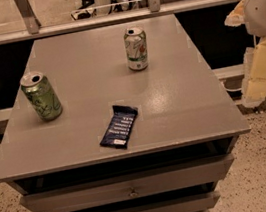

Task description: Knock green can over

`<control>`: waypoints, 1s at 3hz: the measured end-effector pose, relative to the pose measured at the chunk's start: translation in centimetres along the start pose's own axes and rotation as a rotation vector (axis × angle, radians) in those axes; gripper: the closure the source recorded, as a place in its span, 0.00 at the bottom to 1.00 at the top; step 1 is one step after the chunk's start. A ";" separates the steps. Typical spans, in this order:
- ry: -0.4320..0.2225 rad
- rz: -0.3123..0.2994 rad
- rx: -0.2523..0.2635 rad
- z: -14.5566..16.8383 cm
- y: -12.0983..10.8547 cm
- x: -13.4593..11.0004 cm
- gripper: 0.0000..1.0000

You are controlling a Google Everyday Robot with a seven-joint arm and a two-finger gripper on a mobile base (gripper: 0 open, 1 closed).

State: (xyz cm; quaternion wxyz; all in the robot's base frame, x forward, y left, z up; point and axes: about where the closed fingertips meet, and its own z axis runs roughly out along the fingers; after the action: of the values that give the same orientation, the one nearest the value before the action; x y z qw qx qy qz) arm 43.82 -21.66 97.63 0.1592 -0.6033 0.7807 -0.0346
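The green can [41, 96] stands upright near the left edge of the grey table [172, 96]. It has a mottled green body and a silver top with a pull-tab. My gripper [258, 88] hangs off the table's right side, beyond the edge and far from the can. It shows as pale yellowish parts below the white arm [262, 0]. Nothing is held in it that I can see.
A white and silver can [136, 48] with green and red markings stands upright at the back middle. A dark blue snack packet [119, 126] lies flat near the front middle. Drawers [131, 187] sit under the tabletop. A railing [108, 18] runs behind the table.
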 end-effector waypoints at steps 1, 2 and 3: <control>0.000 0.000 0.000 0.0 0.0 0.0 0.00; -0.068 -0.027 0.015 0.3 0.0 -1.9 0.00; -0.223 -0.063 -0.006 1.9 0.6 -6.6 0.00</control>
State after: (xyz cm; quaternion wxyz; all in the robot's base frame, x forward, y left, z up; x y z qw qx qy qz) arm 45.26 -14.95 97.00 0.2421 -0.6281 0.7389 0.0304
